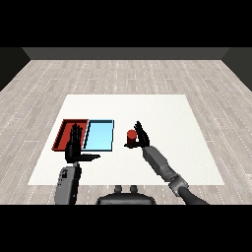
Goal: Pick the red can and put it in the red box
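Note:
The red can (131, 137) stands upright on the white table (162, 113), just right of the light blue tray (99, 135). My right hand (141, 136) is against the can's right side, fingers pointing up and fairly straight, not curled round it. The red tray (64, 130) lies at the left, next to the blue one. My left hand (74, 147) hovers over the red tray's near right part with straight fingers and the thumb stuck out to the right; it hides part of that tray.
The two trays lie side by side left of the table's middle. The table's white surface stretches to the right and behind the can. Both grey forearms (160, 162) come in from the lower corners.

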